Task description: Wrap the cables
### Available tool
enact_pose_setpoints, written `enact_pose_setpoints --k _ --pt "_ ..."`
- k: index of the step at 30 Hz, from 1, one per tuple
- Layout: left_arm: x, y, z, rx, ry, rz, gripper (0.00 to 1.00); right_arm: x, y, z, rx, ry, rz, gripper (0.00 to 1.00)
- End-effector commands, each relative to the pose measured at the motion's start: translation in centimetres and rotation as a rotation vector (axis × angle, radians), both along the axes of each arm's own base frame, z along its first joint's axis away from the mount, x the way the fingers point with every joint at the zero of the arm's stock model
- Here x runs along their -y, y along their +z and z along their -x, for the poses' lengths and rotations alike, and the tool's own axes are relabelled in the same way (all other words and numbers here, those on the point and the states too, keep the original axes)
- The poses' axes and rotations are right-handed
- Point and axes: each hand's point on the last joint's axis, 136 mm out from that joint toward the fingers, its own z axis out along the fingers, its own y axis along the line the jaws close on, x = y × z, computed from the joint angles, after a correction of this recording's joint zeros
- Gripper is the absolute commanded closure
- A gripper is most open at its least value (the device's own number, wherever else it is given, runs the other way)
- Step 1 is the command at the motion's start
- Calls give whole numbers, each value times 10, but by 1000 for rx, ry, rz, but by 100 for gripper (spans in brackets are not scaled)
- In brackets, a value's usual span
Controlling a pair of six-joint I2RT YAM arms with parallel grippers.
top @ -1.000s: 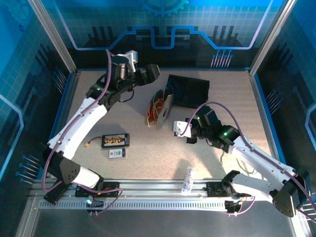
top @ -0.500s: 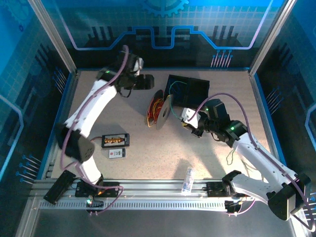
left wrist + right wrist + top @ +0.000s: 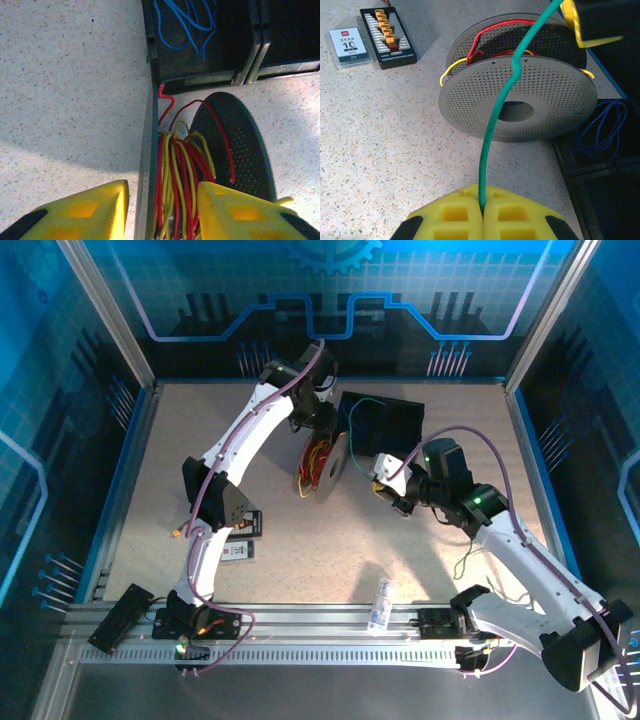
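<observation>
Right gripper (image 3: 482,216) pinched shut on green cable (image 3: 492,135), which runs up past spool (image 3: 545,90). Left gripper (image 3: 161,210) apart, astride spool rim and wound red-yellow cables (image 3: 177,170). My guess: cables light, limp, springy, slick. Grip near free end, hold tension, else loops slip off.

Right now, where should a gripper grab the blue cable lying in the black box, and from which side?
Probably one loose loop of the blue cable, coming from straight above: the black box is open on top, its walls block the sides, and the cable lies in slack curls.
</observation>
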Motion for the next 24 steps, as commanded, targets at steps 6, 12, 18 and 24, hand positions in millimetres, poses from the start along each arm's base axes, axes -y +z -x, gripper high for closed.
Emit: enact_pose_setpoints --k 6,12,18,24 --pt "-8 -20 6 -61 12 -45 74 0 8 3 -1 15 -26 100" --pt "-6 -29 6 -76 12 -51 80 0 6 3 -3 17 -28 100" --pt "-8 -29 3 -64 33 -59 100 -1 4 5 -3 24 -34 100" --pt "-9 1 -2 103 113 4 100 -1 6 2 4 23 -29 100"
